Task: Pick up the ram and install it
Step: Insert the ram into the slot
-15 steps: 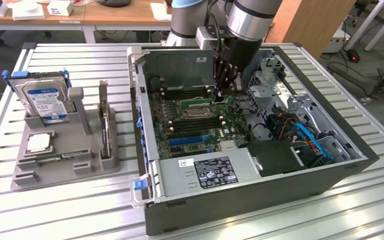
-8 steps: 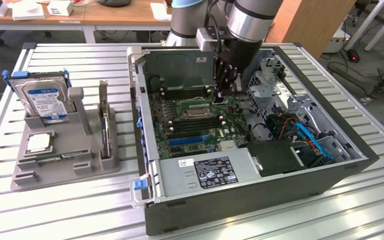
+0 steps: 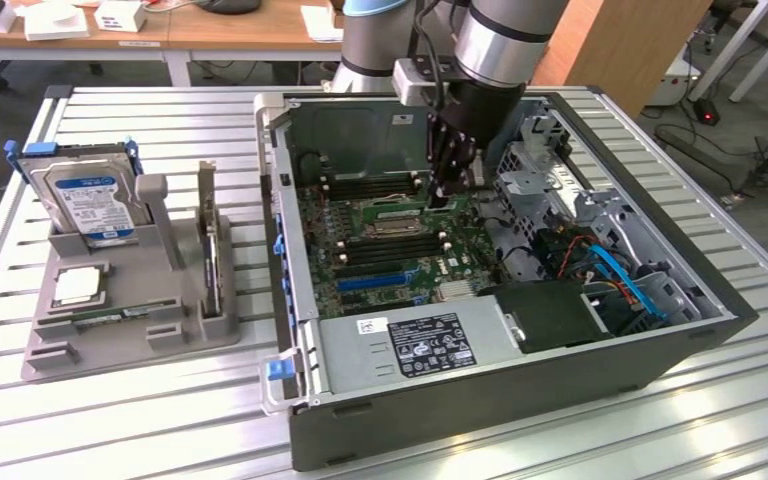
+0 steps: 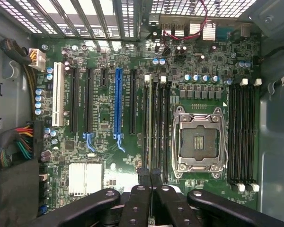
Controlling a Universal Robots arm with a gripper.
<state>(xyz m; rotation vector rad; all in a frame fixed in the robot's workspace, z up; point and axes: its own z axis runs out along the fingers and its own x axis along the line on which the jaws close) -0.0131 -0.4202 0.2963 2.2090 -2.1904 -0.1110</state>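
My gripper point(image 3: 450, 190) is down inside the open computer case point(image 3: 704, 335), over the motherboard point(image 3: 398, 255), and its black fingers point(image 4: 141, 198) are shut. The ram point(image 4: 149, 125) shows edge-on as a thin pale strip. It runs out from between the fingertips along a memory slot, in the bank on one side of the CPU socket point(image 4: 199, 142). In the exterior view the ram point(image 3: 404, 206) is a short green strip level with the fingertips, on the exterior view's left of them. Whether it is seated in the slot or just above it I cannot tell.
A grey holder point(image 3: 131, 335) stands on the slatted table at the exterior view's left, with a blue-labelled hard drive point(image 3: 91, 205) and an upright card point(image 3: 208, 235). The case also holds a power supply point(image 3: 411, 350), blue cables point(image 3: 624, 280) and a drive cage. Another bank of black memory slots point(image 4: 241, 137) lies beyond the socket.
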